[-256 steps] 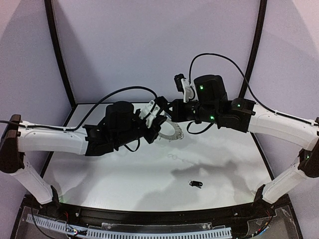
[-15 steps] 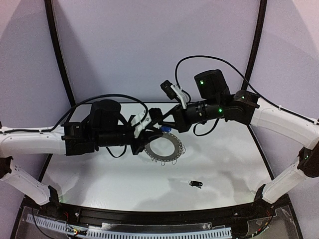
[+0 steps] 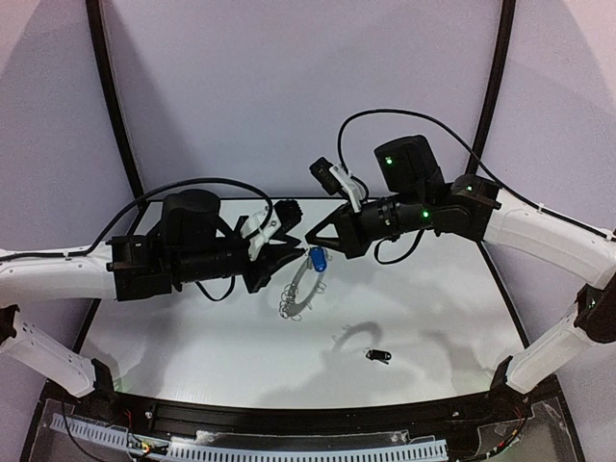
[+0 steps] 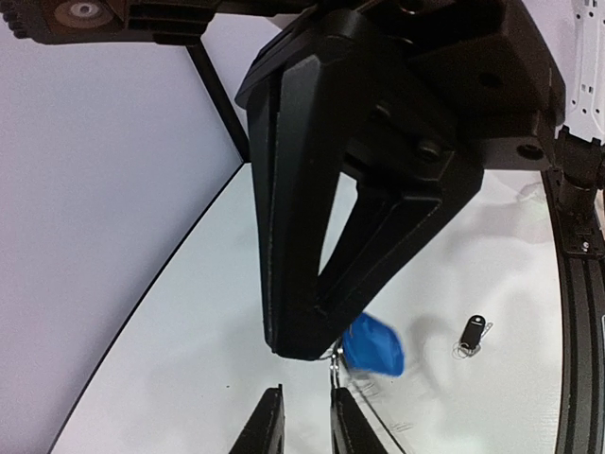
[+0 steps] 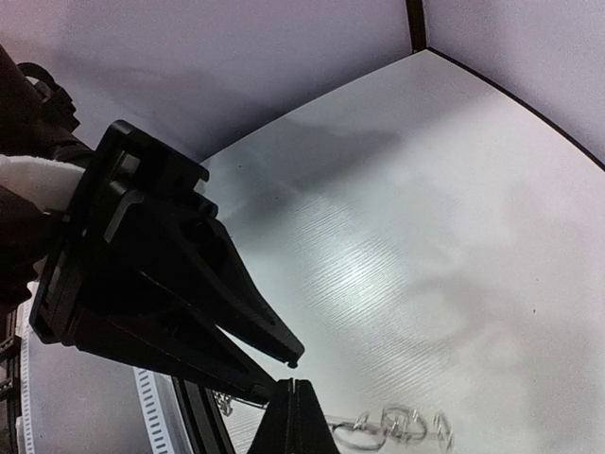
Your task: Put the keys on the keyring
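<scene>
The keyring point(image 3: 295, 292) hangs nearly edge-on in mid-air between the arms, its wire loops blurred in the right wrist view point(image 5: 402, 427). The blue key point(image 3: 316, 260) dangles at its top, right beside my right gripper point(image 3: 307, 238). That gripper is shut, pinching where the key meets the ring point(image 4: 373, 345). My left gripper point(image 3: 291, 255) is open, its fingers point(image 4: 269, 426) just below the right fingertip, and the ring's edge passes outside one finger. The black key point(image 3: 376, 356) lies on the table, also in the left wrist view point(image 4: 471, 333).
The white table point(image 3: 433, 308) has a black curved frame round its back and sides. The black front rail point(image 3: 308, 423) runs along the near edge. Both arms meet above the table's back centre.
Half a second ago the ring hung face-on to the top camera, held by my left gripper. Now that gripper has opened and drawn back left, and the ring has turned nearly edge-on, hanging from the right gripper.
</scene>
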You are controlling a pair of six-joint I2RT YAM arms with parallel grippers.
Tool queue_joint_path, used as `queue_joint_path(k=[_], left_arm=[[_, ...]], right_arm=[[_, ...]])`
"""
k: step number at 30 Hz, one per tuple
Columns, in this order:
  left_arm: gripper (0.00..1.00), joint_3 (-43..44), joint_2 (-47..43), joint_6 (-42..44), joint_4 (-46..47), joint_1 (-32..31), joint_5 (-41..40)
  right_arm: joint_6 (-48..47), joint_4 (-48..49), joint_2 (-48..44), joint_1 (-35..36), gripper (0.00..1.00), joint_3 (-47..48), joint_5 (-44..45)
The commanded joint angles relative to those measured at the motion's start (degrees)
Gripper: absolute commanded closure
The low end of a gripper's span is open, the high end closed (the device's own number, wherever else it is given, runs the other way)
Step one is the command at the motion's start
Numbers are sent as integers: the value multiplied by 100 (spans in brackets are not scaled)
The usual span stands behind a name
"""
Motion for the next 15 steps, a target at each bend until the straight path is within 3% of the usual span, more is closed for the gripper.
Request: queue_joint_path(k=[1,9,11,13,15], left_arm=[[83,-81,-96,82,-56,10,3],[80,24,115,172,-48,9,660],[84,123,188,167,-47,12,674],[98,238,329,164,-56,8,655],[99,312,388,158,-205,5,601]], right_arm=[[-25,157,-173,69,100,-44,-96],[39,273,-123,69,100,-21,-225],[40,272,-105,69,100,-5,-273],[39,267,-98,69,100,0,-295],[46,255,-128,69,100,-12,-245]])
